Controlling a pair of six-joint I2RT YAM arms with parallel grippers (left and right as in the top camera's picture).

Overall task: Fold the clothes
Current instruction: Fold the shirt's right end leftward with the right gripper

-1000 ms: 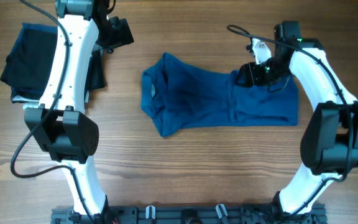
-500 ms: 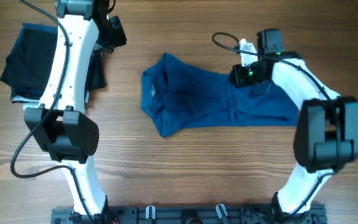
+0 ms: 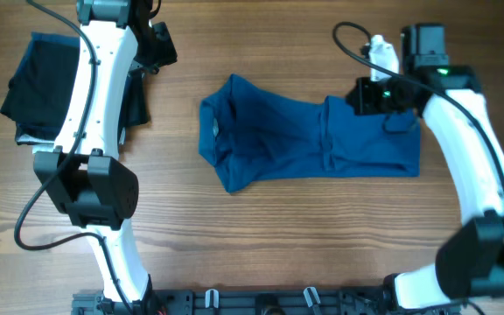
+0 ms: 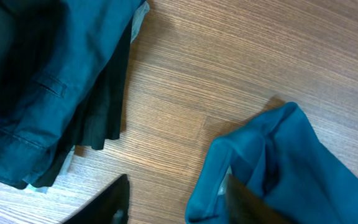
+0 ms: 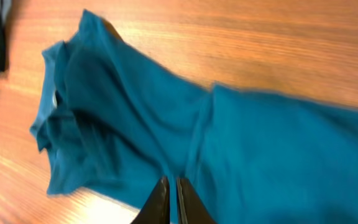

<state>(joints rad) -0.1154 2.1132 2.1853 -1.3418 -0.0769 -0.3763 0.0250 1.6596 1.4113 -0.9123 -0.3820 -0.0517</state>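
Pinched closed at right gripper (image 5: 168, 198) over the far edge of the T-shirt (image 3: 296, 140), spread partway at left gripper (image 4: 173, 202) beyond its collar (image 3: 214, 128), with bare table (image 3: 304, 232) along its near edge.

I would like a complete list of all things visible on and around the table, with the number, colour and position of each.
T-shirt: one, medium blue, lying in the middle of the table, collar towards the left.
folded garments: one pile, black and dark navy with a white-grey edge, far left of the table.
table: one, brown wood, under everything.
left arm: one, white with black joints, over the pile.
right arm: one, white with black joints, right side.
left gripper: one, black, open, between pile and collar.
right gripper: one, black, shut, above the T-shirt.
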